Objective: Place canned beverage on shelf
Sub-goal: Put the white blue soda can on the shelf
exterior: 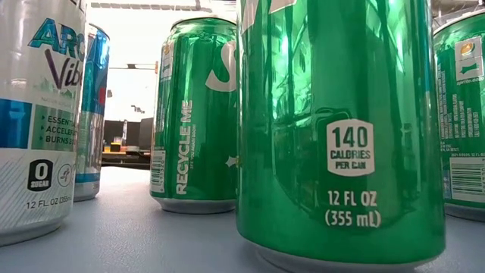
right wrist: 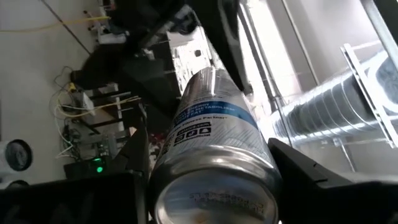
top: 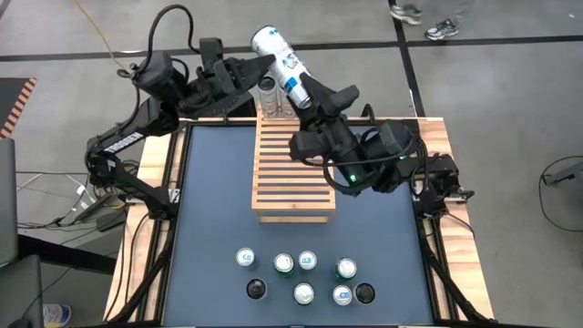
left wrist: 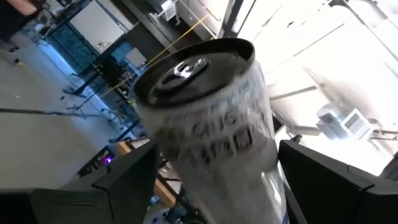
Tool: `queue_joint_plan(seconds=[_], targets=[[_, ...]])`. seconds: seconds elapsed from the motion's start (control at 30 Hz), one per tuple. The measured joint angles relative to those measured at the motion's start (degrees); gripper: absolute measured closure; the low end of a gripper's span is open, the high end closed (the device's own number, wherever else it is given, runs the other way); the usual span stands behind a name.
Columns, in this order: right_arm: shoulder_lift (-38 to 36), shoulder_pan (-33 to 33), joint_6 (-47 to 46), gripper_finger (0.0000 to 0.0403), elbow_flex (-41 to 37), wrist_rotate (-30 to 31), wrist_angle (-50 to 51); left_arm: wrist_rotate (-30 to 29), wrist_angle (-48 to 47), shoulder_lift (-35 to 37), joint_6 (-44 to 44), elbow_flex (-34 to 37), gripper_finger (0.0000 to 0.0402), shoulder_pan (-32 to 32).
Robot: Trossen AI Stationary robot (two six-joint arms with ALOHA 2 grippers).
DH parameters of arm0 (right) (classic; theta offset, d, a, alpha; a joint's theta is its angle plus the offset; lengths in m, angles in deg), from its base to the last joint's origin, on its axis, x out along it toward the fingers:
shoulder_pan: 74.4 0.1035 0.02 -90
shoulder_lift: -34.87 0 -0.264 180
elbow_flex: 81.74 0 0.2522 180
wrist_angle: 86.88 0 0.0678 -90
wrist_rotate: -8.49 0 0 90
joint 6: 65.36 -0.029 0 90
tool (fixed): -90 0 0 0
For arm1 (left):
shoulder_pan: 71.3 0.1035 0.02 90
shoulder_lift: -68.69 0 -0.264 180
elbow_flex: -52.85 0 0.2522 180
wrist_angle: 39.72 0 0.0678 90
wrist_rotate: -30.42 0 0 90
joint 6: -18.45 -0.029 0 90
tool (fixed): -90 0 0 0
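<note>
— What couldn't you make out?
— The tall can's point(left wrist: 211, 130) lettering was blurred in the left wrist view, and the shelf's point(top: 293, 173) far end was hidden under both arms.
— And low down?
— The green can point(exterior: 341, 129) was cut off on top.

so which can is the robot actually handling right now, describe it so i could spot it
Start at the wooden slatted shelf in the middle of the blue table, then look at its far end. There a tall white can with a blue band hangs tilted in the air between the left gripper and the right gripper. Unlike the cans standing at the table's near edge, it is off every surface.
</note>
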State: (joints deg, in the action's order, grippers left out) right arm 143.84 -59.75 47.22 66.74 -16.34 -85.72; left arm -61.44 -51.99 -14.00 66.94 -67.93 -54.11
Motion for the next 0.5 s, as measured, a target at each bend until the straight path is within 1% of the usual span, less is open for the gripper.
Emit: queue_joint_plan(seconds=[0.13, 0.4, 0.5], targets=[[0.0, -0.3, -3.0, 0.0206, 0.0, -0.7, 3.8, -0.2, 0.3, 0.0, 0.8, 0.1, 0.0088, 0.0], [0.0, -0.3, -4.4, 0.0206, 0.0, -1.1, 4.7, 0.4, 0.3, 0.0, 0.3, 0.1, 0.0089, 0.0], [0.0, -0.3, -4.8, 0.0206, 0.0, -1.1, 4.7, 0.5, 0.4, 0.0, 0.3, 0.1, 0.0099, 0.0]])
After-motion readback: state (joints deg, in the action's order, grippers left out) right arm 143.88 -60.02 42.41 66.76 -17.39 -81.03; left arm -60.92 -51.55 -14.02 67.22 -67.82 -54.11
